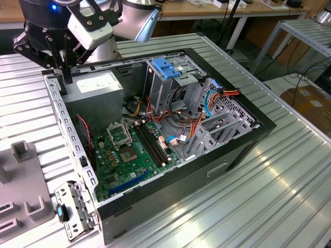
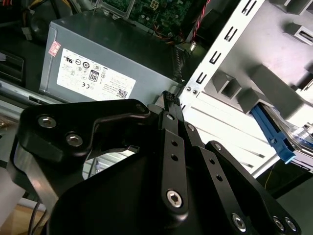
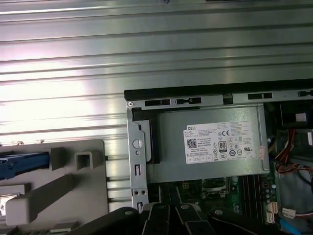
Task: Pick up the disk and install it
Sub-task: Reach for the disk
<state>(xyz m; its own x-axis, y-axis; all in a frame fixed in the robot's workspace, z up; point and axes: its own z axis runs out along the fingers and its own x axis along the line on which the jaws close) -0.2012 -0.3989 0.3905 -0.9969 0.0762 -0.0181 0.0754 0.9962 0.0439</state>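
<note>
Second wrist view: disk (image 2: 272, 133) at grey fixture (image 2: 266, 90); claw (image 2: 168, 100) near case rim (image 2: 215, 58).

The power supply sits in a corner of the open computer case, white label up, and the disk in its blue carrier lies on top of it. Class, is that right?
One part is wrong. The first wrist view shows the disk in the grey holder outside the computer case, not on the power supply. The supply does sit in a corner, white label up.
</note>
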